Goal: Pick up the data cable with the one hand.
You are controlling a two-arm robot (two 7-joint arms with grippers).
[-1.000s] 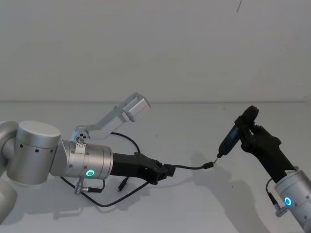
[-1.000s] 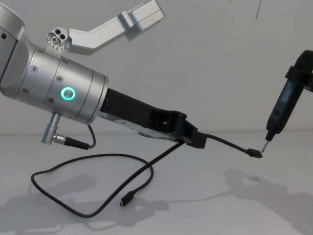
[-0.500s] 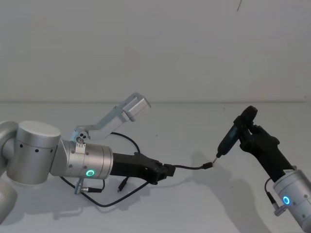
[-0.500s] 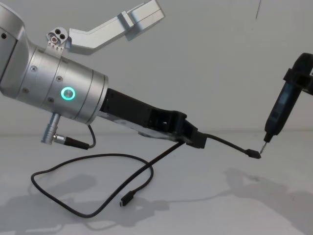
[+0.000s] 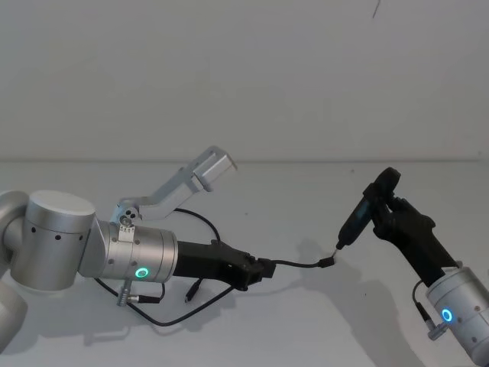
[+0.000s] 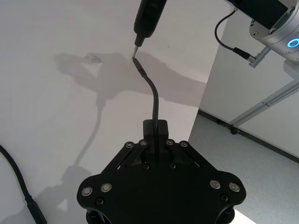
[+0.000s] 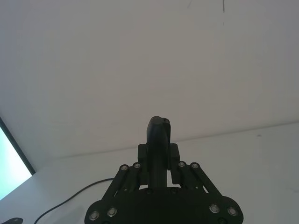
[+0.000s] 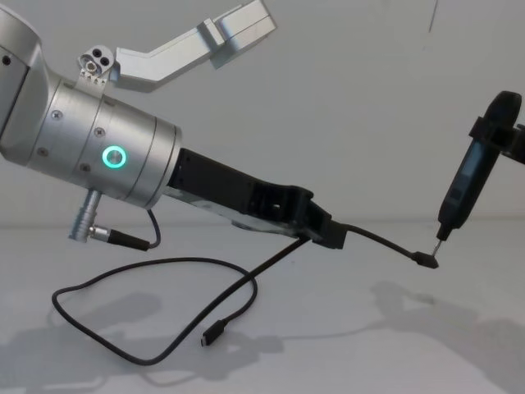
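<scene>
The left black angular two-finger gripper [image 8: 324, 231] clenches the long thin black data cable [image 8: 164, 271], its far plug raised. The right gripper [image 5: 382, 210], gripping a slim metal-tipped black tool [image 5: 359, 212], has edged closer (pickup looks done).

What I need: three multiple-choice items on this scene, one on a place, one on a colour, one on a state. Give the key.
1. The slim tool in the right gripper has its tip: A) next to the data cable's raised plug; B) on the table; C) against the wall.
2. The left arm's ring glows: A) red; B) green; C) white.
3. The left gripper's jaws are: A) wide open; B) shut on nothing; C) shut on the data cable.
Key: A, the tip sits by the raised plug; B, green glow; C, the cable runs out between the jaws.
</scene>
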